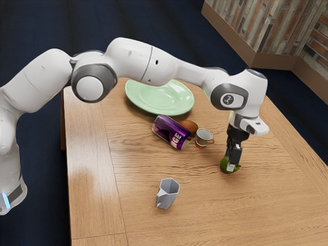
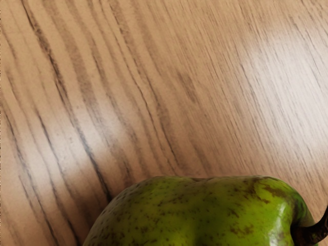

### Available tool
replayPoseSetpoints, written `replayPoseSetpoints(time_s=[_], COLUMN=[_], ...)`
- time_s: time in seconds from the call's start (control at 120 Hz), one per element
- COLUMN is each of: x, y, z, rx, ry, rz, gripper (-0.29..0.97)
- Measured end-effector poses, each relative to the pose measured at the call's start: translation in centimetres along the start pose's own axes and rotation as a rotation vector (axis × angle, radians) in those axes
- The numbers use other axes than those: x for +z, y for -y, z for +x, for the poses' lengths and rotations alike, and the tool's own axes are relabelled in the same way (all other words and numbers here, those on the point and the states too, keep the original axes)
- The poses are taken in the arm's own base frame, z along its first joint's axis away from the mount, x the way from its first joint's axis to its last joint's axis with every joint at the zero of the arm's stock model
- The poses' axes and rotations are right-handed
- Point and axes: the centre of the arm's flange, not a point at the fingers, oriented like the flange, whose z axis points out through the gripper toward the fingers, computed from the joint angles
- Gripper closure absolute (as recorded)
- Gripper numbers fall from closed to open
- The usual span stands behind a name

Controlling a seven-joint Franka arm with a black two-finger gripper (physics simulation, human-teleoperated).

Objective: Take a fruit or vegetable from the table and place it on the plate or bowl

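- Currently, in the exterior view, the Franka arm [image 1: 154,64] reaches from the upper left of the frame across a wooden table [image 1: 266,215], its black gripper [image 1: 233,163] pointing straight down toward the exterior view's right.
- The gripper sits right at a green pear [image 1: 224,164] that rests on the tabletop right of centre in the frame. Green shows on either side of its tip.
- Whether the pincer is clamped on the pear or merely set around it cannot be told from this angle.
- A pale green plate [image 1: 160,97], the likely target, lies at upper centre, well apart from the pear and partly behind the arm.
- Between the two lie a tipped purple can [image 1: 170,130], a brown fruit [image 1: 190,125] just beside it, and a small metal cup [image 1: 204,137]. A grey pitcher [image 1: 167,193] stands alone at lower centre.
- From the wrist view, the pear [image 2: 205,212] looms directly under the hand, speckled green with a dark stem [image 2: 315,230] curling off one end. Bare wood grain [image 2: 154,77] spreads beyond it.
- Judging by this, the grasp step is in hand and nothing is on the plate yet.
- The next move calls for a firm hold, then a lift high enough to clear the cup and can on the way to the plate.
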Motion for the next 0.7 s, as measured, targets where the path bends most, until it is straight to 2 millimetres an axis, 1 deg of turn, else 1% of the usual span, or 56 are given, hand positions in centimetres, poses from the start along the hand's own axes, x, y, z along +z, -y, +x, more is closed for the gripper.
replayPoseSetpoints(time_s=[0.258, 0.458, 0.642, 0.7], x=[1.3, 1.4, 1.4, 0.8], y=[0.7, 0.8, 0.9, 0.8], z=[0.3, 0.4, 0.3, 0.4], rx=[-0.007, -0.007, -0.002, 0.003], ry=[-0.010, -0.014, -0.004, -0.007], rz=[0.000, 0.006, 0.022, 0.032], gripper=[0.02, 0.18, 0.22, 0.23])
